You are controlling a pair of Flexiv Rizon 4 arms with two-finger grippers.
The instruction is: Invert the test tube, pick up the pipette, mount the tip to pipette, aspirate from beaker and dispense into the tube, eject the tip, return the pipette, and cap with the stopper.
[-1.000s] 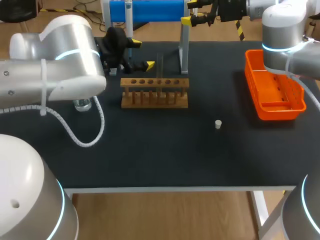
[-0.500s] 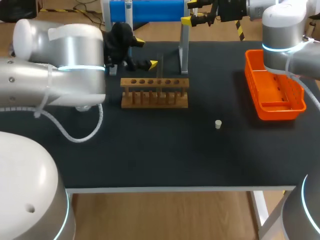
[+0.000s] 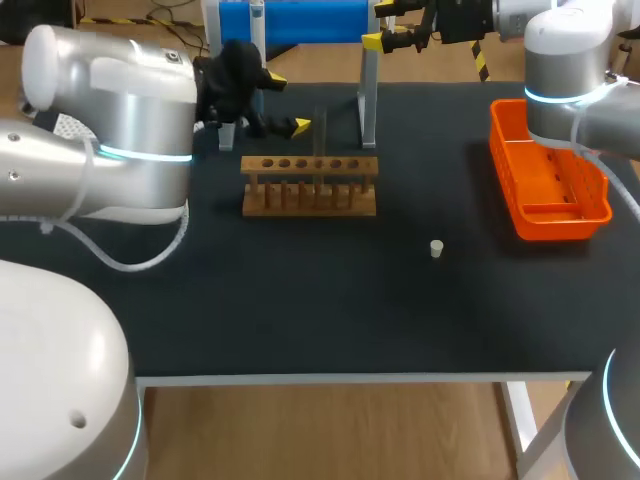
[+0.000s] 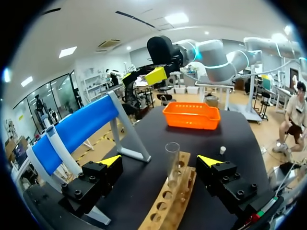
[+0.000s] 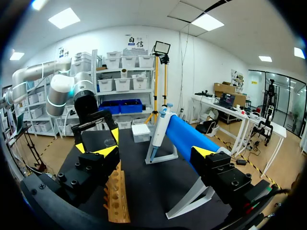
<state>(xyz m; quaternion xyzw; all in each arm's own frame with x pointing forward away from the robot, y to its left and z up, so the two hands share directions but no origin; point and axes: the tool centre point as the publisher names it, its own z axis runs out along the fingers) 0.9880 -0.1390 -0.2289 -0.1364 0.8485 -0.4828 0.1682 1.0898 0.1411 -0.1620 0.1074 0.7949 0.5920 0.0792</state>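
One test tube [image 3: 320, 150] is the thing to handle. It stands upright in a hole of the wooden rack [image 3: 310, 198], upper middle of the head view, and in the left wrist view it rises ahead of and between the gripper's spread fingers.

Handling (judgement): thin clear glass, so light, stiff, slippery and easily broken. Best held on the bare upper part above the rack with a gentle squeeze from two sides, lifted straight up so it doesn't jam in the hole.

Look: narrow, see-through, no visible liquid, with a round rim showing at the upper end in the left wrist view, probably the open mouth.

Left gripper [image 3: 287, 105]: fingers spread wide, holding nothing, near tip just beside the tube, apart from it as far as I can tell.

Right gripper [image 3: 382, 25]: top middle of the head view, fingers apart, empty. Its own view has the pipette [image 5: 160, 129] ahead, upright on the blue stand [image 5: 192, 141].

Small white stopper [image 3: 436, 248] lies alone on the tabletop [image 3: 330, 310], centre right. Orange basket [image 3: 548, 215] sits at the right edge.
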